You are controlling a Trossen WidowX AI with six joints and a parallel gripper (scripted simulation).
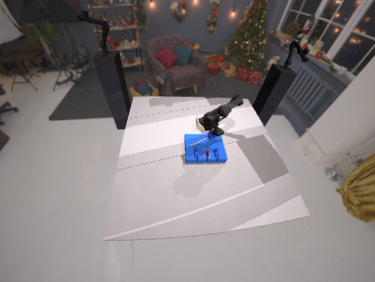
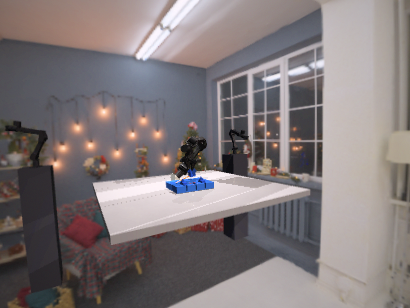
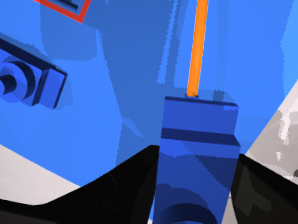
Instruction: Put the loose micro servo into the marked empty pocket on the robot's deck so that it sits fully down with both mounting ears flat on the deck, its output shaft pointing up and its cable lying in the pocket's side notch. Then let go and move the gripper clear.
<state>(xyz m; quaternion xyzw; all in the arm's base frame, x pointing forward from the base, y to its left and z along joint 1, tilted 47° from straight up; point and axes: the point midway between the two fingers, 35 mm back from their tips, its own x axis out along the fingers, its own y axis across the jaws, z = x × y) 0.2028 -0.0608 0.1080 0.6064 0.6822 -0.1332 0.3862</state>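
Claw partly closed, gripping blue micro servo.

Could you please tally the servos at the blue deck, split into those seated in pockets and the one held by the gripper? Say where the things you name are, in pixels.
Servos seated in the deck (image 1: 197, 139) (image 2: 175, 189): 2
Loose servo (image 3: 197, 157) between the gripper's fingers: 1
Total: 3
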